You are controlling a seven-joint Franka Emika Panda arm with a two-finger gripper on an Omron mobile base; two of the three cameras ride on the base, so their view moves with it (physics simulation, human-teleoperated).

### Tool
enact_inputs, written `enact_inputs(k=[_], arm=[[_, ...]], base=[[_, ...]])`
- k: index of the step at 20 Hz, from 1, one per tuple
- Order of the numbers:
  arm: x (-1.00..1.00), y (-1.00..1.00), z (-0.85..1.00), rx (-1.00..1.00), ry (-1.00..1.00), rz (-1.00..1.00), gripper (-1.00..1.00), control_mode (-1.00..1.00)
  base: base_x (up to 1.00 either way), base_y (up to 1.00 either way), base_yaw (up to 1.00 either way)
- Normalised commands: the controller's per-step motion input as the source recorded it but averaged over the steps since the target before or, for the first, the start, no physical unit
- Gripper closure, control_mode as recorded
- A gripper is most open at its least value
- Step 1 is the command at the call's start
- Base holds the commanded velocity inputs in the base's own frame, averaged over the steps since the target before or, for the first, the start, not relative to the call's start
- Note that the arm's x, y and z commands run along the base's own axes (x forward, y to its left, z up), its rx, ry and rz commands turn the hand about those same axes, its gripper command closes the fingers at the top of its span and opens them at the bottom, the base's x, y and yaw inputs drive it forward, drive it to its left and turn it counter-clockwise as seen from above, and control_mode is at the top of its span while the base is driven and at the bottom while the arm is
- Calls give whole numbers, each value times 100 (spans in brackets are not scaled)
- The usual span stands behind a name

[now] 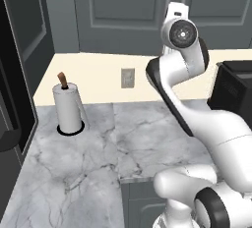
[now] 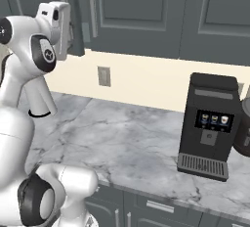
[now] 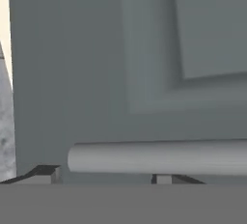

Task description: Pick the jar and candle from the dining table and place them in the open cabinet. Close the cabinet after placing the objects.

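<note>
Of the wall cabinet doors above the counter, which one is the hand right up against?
The leftmost door in the right base view, beside the wall outlet. The hand view shows its grey bar handle just past the fingers; the other doors stand farther right.

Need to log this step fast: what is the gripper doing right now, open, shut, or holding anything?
Gripper: open and empty, fingertips apart, close against the grey-blue panelled cabinet door at its pale grey bar handle.
</note>
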Motion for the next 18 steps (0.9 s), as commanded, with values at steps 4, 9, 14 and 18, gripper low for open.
enact_inputs(k=[4,9,14,18], arm=[[65,-16,0,0,0,-3,-100,-100],[62,-13,0,0,0,-3,-100,-100],[68,-10,-2,0,1,-3,-100,-100],[72,-6,-4,0,5,-2,-100,-100]], base=[[0,0,0],[0,0,0],[0,0,0],[0,0,0]])
